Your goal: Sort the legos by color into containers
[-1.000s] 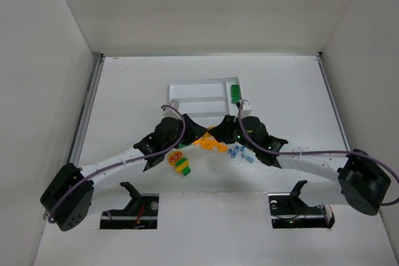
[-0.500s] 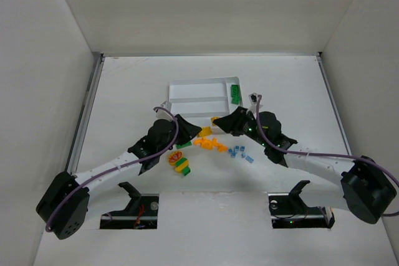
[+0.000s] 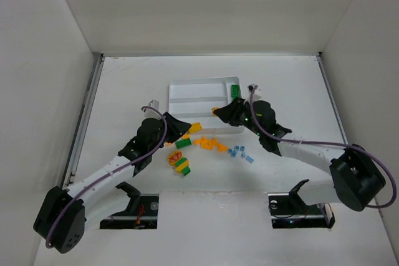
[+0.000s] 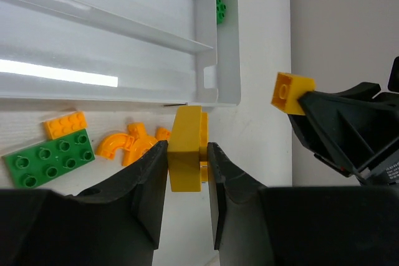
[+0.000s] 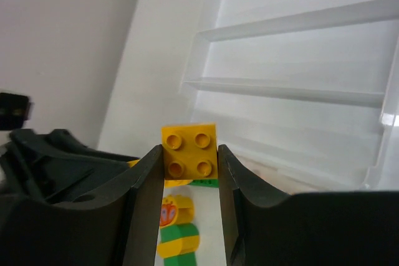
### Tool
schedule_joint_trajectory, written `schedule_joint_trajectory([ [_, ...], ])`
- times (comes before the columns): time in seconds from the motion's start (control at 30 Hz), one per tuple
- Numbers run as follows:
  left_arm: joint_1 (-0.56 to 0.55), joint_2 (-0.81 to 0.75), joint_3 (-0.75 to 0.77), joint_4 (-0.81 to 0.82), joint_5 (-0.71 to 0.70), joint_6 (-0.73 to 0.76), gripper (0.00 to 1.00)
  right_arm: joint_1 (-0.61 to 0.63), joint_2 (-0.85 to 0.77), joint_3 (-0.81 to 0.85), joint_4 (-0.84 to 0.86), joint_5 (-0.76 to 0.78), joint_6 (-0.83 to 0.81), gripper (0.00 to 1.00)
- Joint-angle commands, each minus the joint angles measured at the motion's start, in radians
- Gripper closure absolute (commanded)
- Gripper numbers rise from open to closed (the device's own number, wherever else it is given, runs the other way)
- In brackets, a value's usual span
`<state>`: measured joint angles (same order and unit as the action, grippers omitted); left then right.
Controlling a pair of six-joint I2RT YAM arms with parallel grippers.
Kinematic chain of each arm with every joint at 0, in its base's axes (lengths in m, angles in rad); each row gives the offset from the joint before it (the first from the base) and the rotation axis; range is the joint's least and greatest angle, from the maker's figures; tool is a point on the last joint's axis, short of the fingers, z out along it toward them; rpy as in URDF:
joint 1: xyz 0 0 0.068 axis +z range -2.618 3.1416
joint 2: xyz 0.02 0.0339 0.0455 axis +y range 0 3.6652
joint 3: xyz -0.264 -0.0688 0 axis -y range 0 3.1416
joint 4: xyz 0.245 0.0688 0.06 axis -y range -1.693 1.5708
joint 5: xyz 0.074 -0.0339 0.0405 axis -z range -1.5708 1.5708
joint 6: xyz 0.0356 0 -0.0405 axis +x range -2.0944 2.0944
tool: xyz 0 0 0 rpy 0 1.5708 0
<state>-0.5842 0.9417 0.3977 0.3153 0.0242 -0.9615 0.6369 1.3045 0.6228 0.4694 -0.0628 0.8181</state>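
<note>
The white tray (image 3: 201, 81) lies mid-table, with green legos (image 3: 234, 91) in its narrow right section. My left gripper (image 3: 189, 130) is shut on a yellow brick (image 4: 186, 147), held on edge just short of the tray's near edge. My right gripper (image 3: 219, 112) is shut on a yellow four-stud brick (image 5: 189, 149) at the tray's near edge; the same brick (image 4: 292, 92) shows in the left wrist view. Loose on the table are orange pieces (image 3: 212, 144), a green plate (image 4: 48, 159), a yellow-green stack (image 5: 175, 230) and tiny pale blue legos (image 3: 240, 152).
The tray's three long sections (image 5: 299, 23) show no bricks in the right wrist view. The two grippers are close together, the left gripper's body (image 5: 62, 160) just left of my right fingers. White walls enclose the table on three sides.
Both grippers have drawn apart in the air, each with a yellow brick. The right one has moved back toward the tray's near edge; the left arm has swung slightly left.
</note>
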Motion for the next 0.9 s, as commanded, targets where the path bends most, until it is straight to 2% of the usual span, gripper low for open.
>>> schedule_joint_trajectory([
  [0.0, 0.04, -0.034, 0.016, -0.005, 0.029, 0.027, 0.9, 0.03, 0.09, 0.148, -0.133, 0.153, -0.166, 0.72],
  [0.33, 0.181, 0.023, 0.059, 0.025, 0.051, 0.055, 0.9, -0.035, 0.6, 0.69, -0.38, 0.198, -0.352, 0.72],
  [0.57, 0.202, 0.129, 0.122, 0.087, 0.057, 0.061, 0.89, -0.064, 0.714, 0.847, -0.457, 0.311, -0.464, 0.69],
  [0.63, 0.192, 0.173, 0.144, 0.117, 0.056, 0.058, 0.89, -0.076, 0.743, 0.886, -0.474, 0.313, -0.471, 0.64],
  [0.7, 0.188, 0.216, 0.165, 0.152, 0.056, 0.049, 0.89, -0.085, 0.765, 0.911, -0.492, 0.319, -0.47, 0.54],
  [0.8, 0.18, 0.275, 0.208, 0.172, 0.049, 0.04, 0.89, -0.09, 0.756, 0.896, -0.476, 0.322, -0.468, 0.4],
  [0.87, 0.177, 0.316, 0.239, 0.189, 0.04, 0.043, 0.89, -0.092, 0.722, 0.865, -0.453, 0.322, -0.465, 0.34],
])
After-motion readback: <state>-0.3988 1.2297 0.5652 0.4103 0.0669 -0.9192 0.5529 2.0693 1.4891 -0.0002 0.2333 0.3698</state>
